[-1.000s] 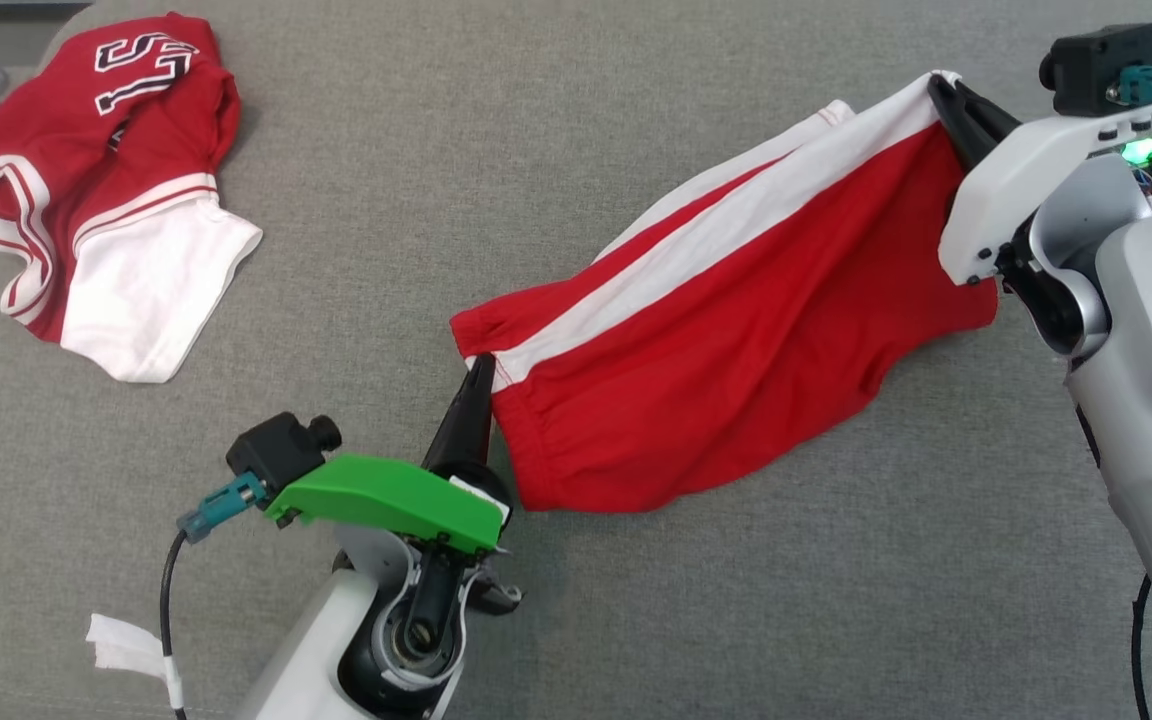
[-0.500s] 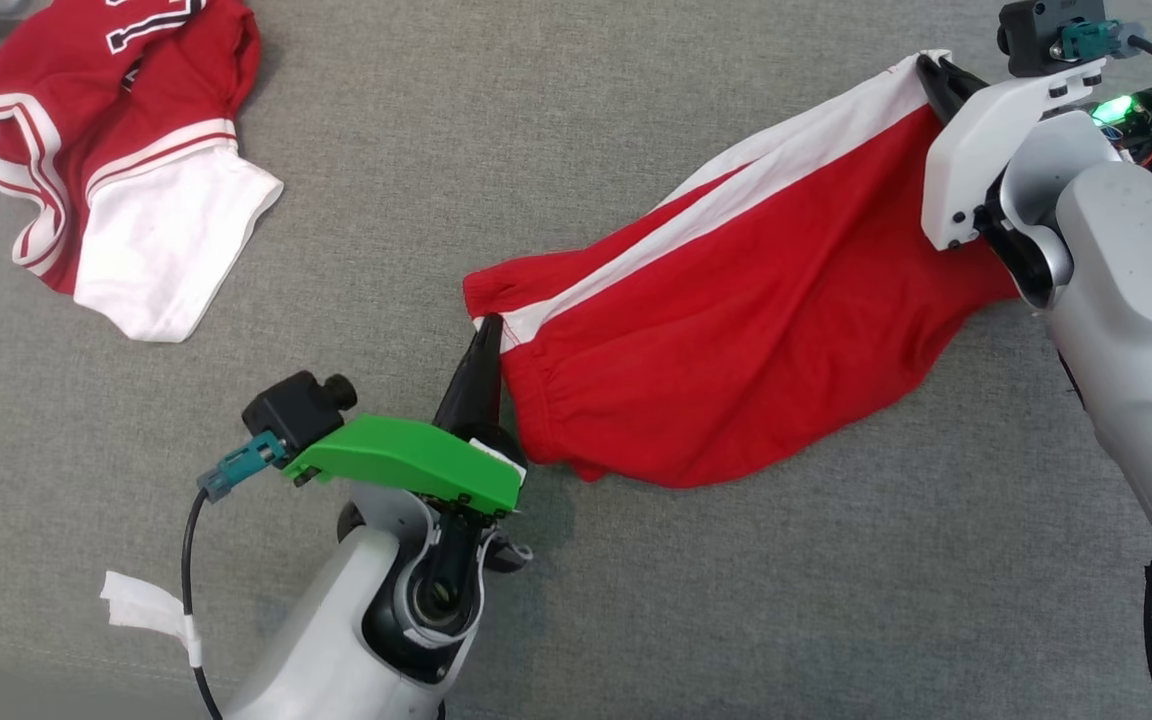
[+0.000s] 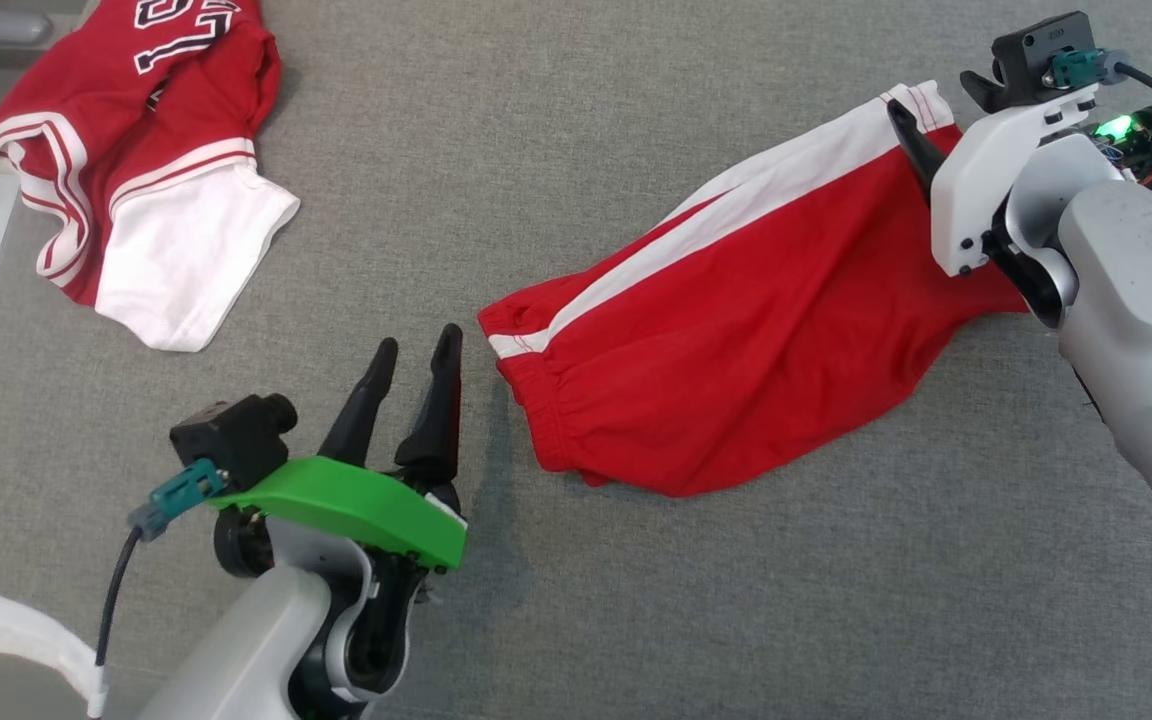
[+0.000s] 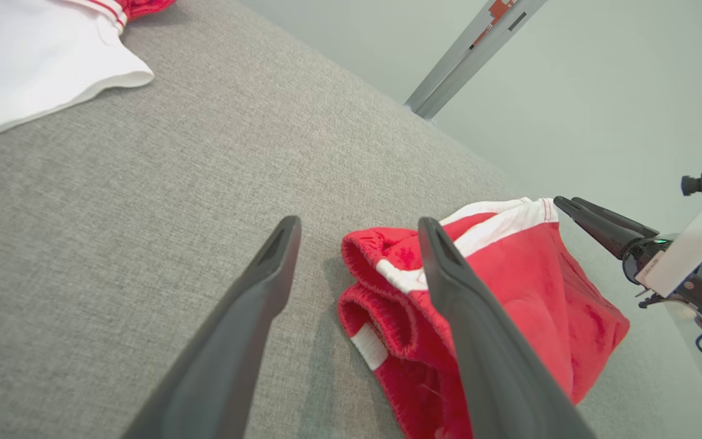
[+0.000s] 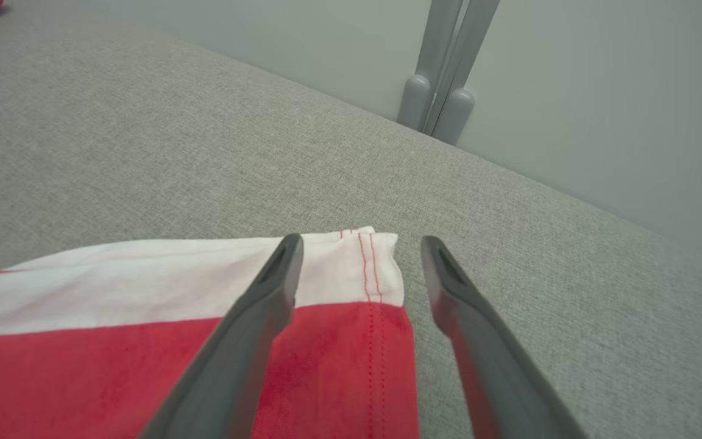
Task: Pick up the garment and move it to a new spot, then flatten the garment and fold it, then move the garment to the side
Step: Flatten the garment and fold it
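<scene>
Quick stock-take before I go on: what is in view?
shorts: one, red with white side stripe, lying on the surface, centre right
jersey: one, red and white, crumpled at far left
cloth surface: one, grey, under both garments
post: one, grey metal, beyond the surface's edge
tape tag: one, white, on left arm's cable
left pincer: one, dark, open, beside the shorts' waistband, apart from it
right pincer: one, dark, open, at the shorts' white hem corner

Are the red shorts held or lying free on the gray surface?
Lying free: red shorts rest there; left gripper and right gripper jaws stand open.
</scene>
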Robot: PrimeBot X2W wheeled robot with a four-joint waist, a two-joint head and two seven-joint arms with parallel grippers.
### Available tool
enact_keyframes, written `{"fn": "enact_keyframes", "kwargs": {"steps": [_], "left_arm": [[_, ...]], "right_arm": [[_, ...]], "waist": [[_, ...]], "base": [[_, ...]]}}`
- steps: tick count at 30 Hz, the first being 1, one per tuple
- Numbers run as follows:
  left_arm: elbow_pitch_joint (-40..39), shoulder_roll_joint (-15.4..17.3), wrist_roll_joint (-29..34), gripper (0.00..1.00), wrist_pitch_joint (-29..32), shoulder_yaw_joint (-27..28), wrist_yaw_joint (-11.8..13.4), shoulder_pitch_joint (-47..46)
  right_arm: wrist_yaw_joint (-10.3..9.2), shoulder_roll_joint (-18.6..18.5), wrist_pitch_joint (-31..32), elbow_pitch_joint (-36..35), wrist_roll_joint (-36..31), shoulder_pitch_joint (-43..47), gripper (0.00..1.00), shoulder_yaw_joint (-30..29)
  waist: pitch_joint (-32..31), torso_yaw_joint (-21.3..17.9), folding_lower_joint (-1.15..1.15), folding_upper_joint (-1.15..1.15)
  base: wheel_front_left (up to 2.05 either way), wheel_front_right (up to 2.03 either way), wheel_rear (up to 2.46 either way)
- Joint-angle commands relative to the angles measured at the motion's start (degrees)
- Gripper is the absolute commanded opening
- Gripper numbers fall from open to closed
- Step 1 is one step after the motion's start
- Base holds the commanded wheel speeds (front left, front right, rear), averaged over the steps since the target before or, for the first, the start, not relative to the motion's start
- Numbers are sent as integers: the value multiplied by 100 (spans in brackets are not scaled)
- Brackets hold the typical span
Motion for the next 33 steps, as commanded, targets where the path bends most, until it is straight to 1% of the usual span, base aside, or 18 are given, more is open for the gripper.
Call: {"fn": "enact_keyframes", "kwargs": {"steps": [1,5,7,10,13,18,24,25,26,27,28,29,33], "left_arm": [[-108,120,110,100,-60,51,66,108],[-399,328,166,100,-213,325,198,346],[-426,463,423,100,-274,388,292,386],[-437,384,487,100,-333,501,314,502],[-364,390,646,100,-356,589,297,544],[-265,270,789,100,-388,743,230,605],[-177,152,916,100,-383,935,154,661],[-168,136,941,100,-384,967,134,671],[-164,123,970,100,-384,996,126,673],[-164,104,995,100,-379,1034,111,676],[-164,92,1033,100,-379,1063,92,685],[-160,82,1073,100,-379,1079,77,703],[-126,43,1184,100,-380,1126,31,717]], "right_arm": [[-6,-80,39,-49,99,41,100,123],[-6,-356,311,-264,427,196,100,604],[-6,-501,498,-387,597,263,100,833],[-6,-688,704,-528,846,408,100,1075],[-6,-788,830,-614,1039,566,100,1279],[-6,-852,987,-582,1246,767,100,1498],[-4,-823,1255,-528,1474,981,100,1730],[-3,-814,1280,-539,1511,1000,58,1764],[-2,-804,1297,-551,1525,1009,38,1797],[-2,-795,1295,-556,1553,1012,22,1832],[-2,-783,1302,-564,1556,1011,3,1861],[-1,-762,1263,-580,1565,998,0,1883],[-4,-688,1037,-491,1553,902,0,1856]], "waist": [[-71,-23,0,0],[-222,-44,0,0],[-277,-61,0,0],[-320,-85,0,0],[-321,-108,0,0],[-274,-119,0,0],[-271,-116,0,0],[-278,-118,0,0],[-285,-121,0,0],[-294,-126,0,0],[-302,-132,0,0],[-312,-142,0,0],[-363,-212,0,0]], "base": [[0,0,0],[0,0,0],[0,0,0],[0,0,0],[0,0,0],[0,0,0],[0,0,0],[0,0,0],[0,0,0],[0,0,0],[0,0,0],[0,0,0],[0,0,0]]}}
